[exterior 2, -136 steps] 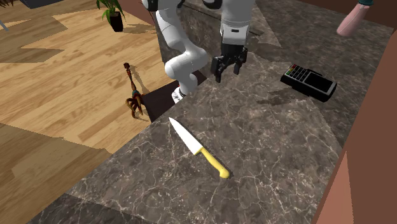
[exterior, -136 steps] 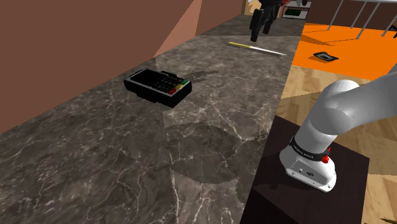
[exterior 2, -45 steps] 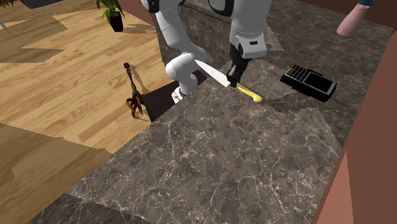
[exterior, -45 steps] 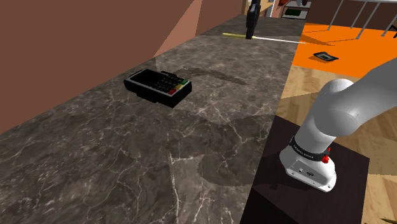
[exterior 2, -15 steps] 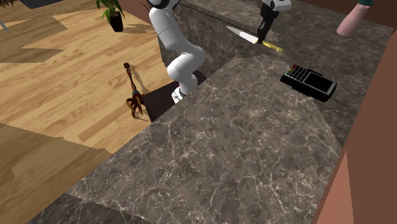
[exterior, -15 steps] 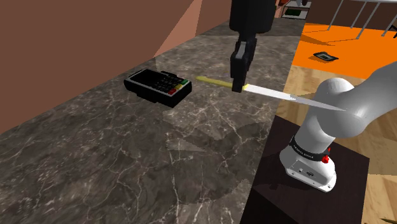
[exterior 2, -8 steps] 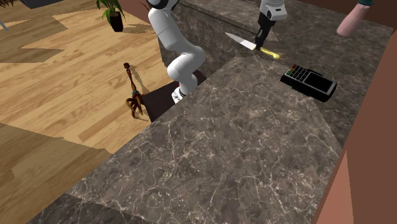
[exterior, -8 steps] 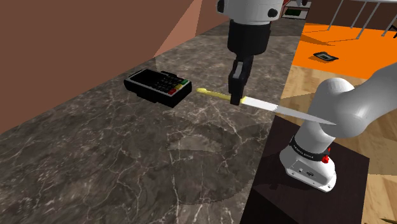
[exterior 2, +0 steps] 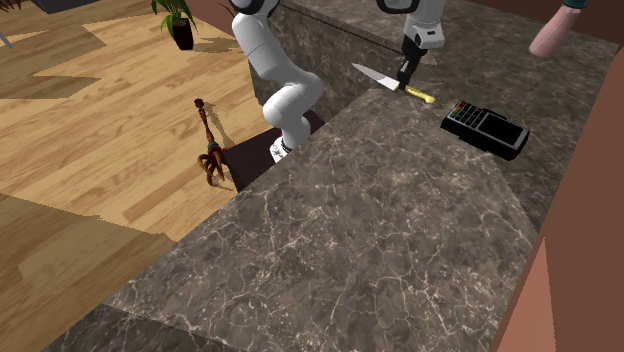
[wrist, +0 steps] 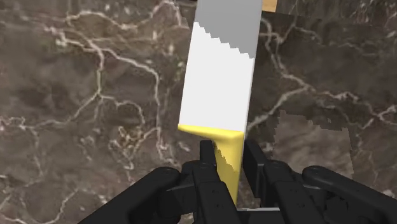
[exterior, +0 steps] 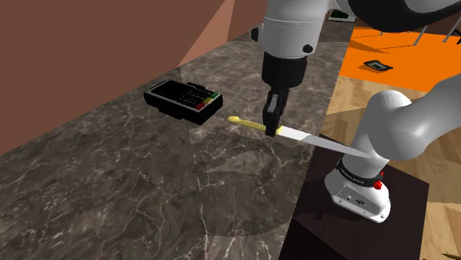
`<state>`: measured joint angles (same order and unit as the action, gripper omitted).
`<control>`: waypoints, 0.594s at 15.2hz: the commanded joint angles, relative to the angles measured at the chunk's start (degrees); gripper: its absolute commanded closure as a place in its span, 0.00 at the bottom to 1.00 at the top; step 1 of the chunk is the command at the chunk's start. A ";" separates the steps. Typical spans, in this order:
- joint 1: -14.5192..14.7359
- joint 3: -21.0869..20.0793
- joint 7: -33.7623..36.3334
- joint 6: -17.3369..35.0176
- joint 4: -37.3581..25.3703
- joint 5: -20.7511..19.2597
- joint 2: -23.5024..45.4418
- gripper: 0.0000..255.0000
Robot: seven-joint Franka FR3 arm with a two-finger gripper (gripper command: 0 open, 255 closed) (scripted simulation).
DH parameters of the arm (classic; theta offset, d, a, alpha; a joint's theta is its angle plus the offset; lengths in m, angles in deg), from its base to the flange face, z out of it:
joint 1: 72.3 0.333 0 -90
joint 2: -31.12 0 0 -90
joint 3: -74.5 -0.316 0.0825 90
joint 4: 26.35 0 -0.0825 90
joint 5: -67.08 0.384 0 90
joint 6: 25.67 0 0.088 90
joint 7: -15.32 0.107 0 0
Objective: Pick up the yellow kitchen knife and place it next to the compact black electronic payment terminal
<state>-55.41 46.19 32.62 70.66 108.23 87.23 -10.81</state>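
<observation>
Crosswise in the claw: yellow knife

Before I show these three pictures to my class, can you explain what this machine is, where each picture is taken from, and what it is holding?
It is a white robot arm on a dark box stand, drawn by a simulator. One camera looks from beside the stand, a second from across the dark veined counter, a third sits on the hand itself. Its black two-finger gripper is shut on a knife, clasping the yellow handle. A black payment terminal lies on the counter close by, off the handle's end.
</observation>
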 commanded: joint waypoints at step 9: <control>0.12 -0.48 -0.15 1.73 1.73 0.39 -0.04 0.00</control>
<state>-55.29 45.71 32.47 72.39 109.97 87.62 -10.86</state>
